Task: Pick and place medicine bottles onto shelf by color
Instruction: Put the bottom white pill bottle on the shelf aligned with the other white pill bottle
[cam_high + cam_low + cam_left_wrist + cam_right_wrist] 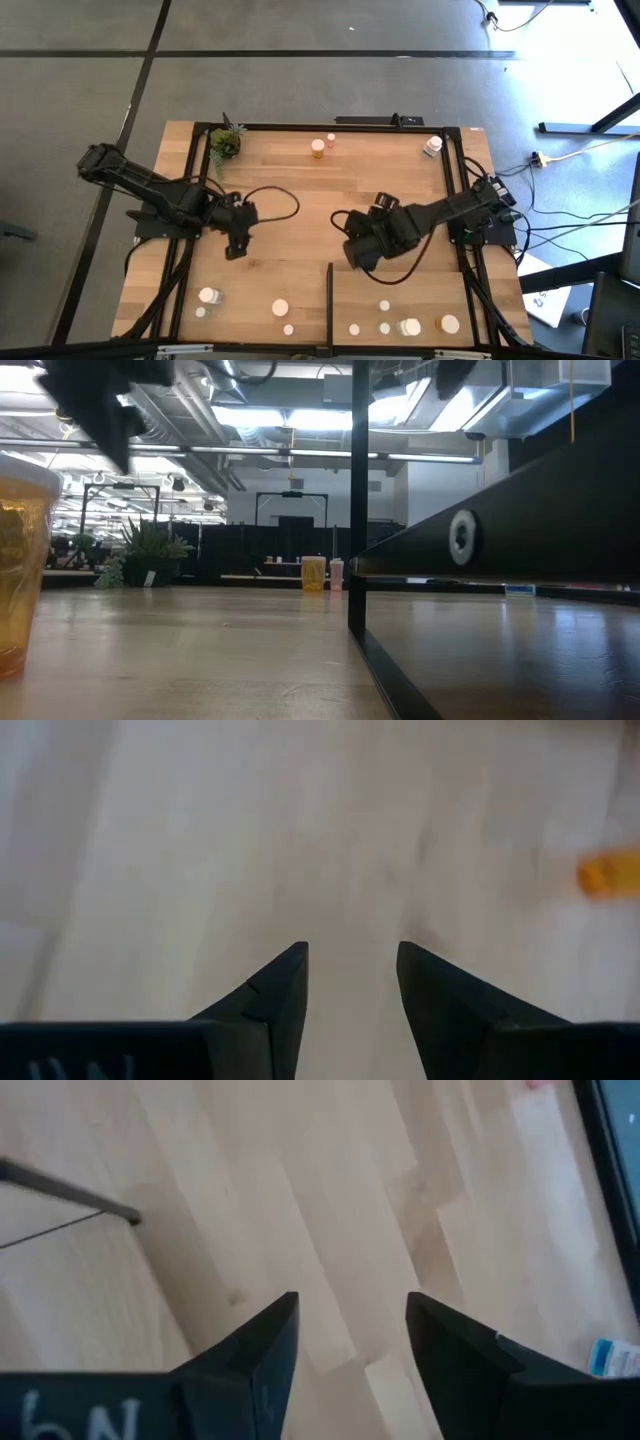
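Observation:
Both grippers hover open and empty over bare wood at mid-table. My left gripper [236,245] [352,948] is left of centre; a blurred orange bottle [610,875] shows beyond it. My right gripper [355,255] [352,1298] hangs by the far end of the shelf's black strip [330,298] [70,1195]. The shelf [400,290] fills the near right; several bottles [409,327] stand along its near edge, an amber one [449,324] among them. Other bottles [209,296] [280,308] stand near left. At the far edge stand an orange bottle [318,148] and a white one [432,146].
A small green potted plant [224,145] stands at the far left corner. The table's black frame [300,127] runs round the top. In the low view an amber bottle [20,560] stands close at left and the shelf's black upright [358,500] rises at centre.

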